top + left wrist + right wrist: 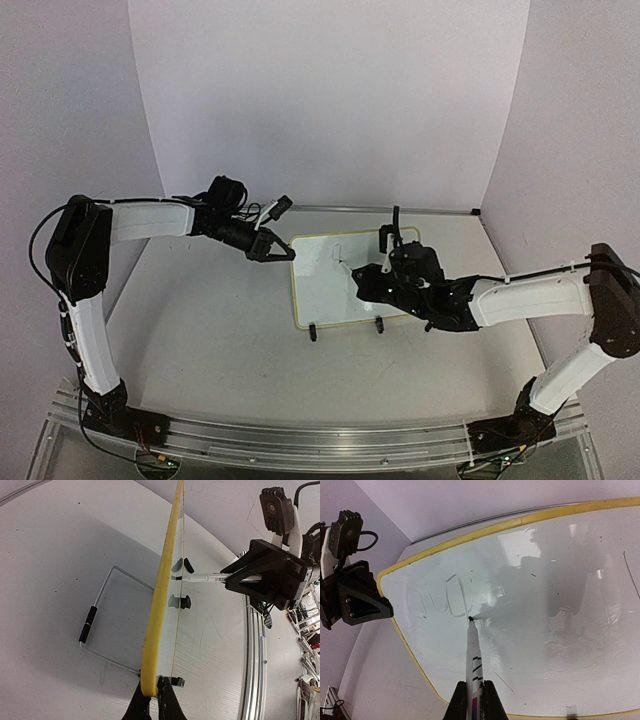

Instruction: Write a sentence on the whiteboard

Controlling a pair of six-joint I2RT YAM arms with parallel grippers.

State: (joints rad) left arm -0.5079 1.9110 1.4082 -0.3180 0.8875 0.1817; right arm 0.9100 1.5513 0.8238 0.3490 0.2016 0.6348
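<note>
Propped whiteboard, faint unfinished sentence

Bright overhead light, glare on whiteboard

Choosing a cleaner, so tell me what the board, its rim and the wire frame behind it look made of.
The board: glossy white, likely a coated panel; it mirrors light patches and the marker. The rim: matte yellow, probably plastic or rubber; dark specks show. The frame: thin grey rod, seemingly metal from its sheen, with a black sleeve, perhaps rubber.
</note>
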